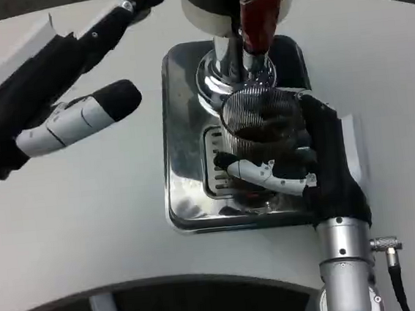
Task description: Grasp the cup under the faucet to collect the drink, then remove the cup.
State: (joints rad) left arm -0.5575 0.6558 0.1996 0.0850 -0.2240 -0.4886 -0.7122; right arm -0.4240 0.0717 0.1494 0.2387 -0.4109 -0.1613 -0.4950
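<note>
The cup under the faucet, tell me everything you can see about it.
The cup is clear, ribbed glass or plastic, standing upright on the shiny metal drip tray, directly below the chrome faucet with its red handle. It looks dark inside, though whether that is drink cannot be told. The right hand grips it, its fingers wrapped across the front.

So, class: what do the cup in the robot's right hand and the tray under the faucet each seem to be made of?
The cup looks like clear ribbed glass or plastic: fine vertical ridges, and the right hand shows through its wall. The tray appears to be polished metal, likely stainless steel: its mirror-like surface reflects its surroundings. The faucet looks chromed, bright and shiny.
</note>
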